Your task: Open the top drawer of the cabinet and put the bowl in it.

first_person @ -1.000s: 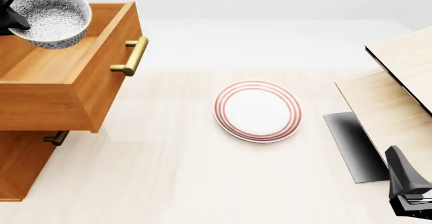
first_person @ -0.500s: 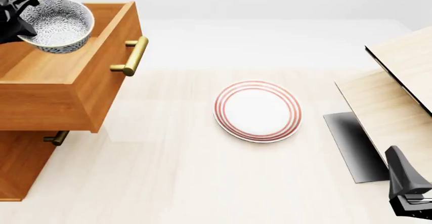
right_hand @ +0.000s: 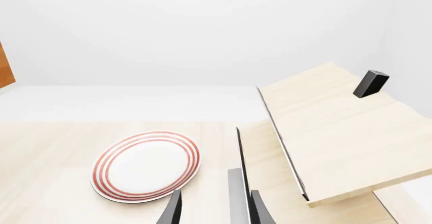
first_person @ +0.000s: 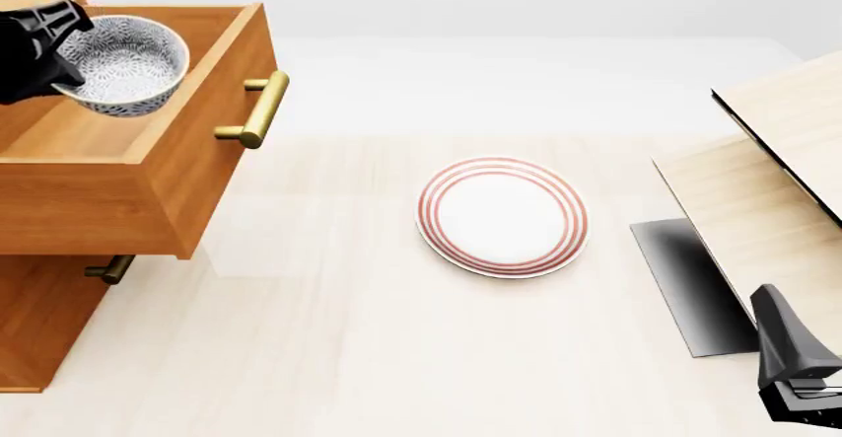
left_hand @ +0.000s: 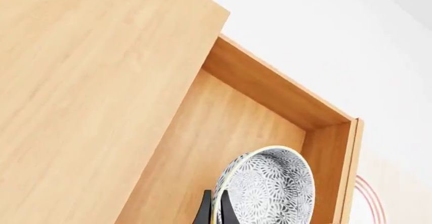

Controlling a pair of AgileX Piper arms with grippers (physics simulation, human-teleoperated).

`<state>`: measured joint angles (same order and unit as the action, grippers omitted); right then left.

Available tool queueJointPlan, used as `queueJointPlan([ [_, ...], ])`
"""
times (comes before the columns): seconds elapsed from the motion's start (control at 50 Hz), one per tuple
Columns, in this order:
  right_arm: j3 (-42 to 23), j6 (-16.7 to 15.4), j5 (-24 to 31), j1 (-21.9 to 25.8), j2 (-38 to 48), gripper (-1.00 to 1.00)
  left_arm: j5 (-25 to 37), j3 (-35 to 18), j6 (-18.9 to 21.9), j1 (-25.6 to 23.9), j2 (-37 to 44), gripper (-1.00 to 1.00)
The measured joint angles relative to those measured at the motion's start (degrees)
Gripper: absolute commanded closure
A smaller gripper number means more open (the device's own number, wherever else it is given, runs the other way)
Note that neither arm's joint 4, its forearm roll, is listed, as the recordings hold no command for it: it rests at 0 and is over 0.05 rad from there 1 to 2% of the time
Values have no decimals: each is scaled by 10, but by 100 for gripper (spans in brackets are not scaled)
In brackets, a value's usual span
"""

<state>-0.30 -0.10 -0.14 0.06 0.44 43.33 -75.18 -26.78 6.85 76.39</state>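
The top drawer [first_person: 132, 131] of the cabinet [first_person: 39, 328] stands pulled out toward the middle of the counter [first_person: 394, 358], its brass handle [first_person: 259, 109] facing the plate [first_person: 502, 216]. The left gripper [first_person: 50, 40] holds the bowl [first_person: 125, 65] over the open drawer box, at the far left of the front view. Its dark fingers are closed on the bowl's rim on the side away from the handle, and the bowl is tilted, its speckled inside turned partly toward the camera. The bowl is being lowered; whether its base touches the drawer floor cannot be told.

In the left wrist view the bowl [left_hand: 266, 188] appears nearly edge-on, with the two fingertips [left_hand: 204, 211] pinching its rim, the drawer's inner floor [left_hand: 223, 143] behind it and the cabinet top [left_hand: 88, 82] alongside. A sliver of the plate's red rings shows past the drawer front.

A lower drawer's handle [first_person: 108, 268] peeks out beneath the open one.

The right gripper [right_hand: 214, 209] hangs low at the near right of the counter, holding nothing, its fingers slightly apart. It is beside a pale wood structure [first_person: 776, 181] and well apart from the plate [right_hand: 146, 165], which lies flat in mid-counter.
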Motion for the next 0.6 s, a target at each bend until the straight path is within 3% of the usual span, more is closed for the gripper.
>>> queueJointPlan([
  [0.6,0,0,0,0,0,-100,-17,-6,4,13,36,100],
])
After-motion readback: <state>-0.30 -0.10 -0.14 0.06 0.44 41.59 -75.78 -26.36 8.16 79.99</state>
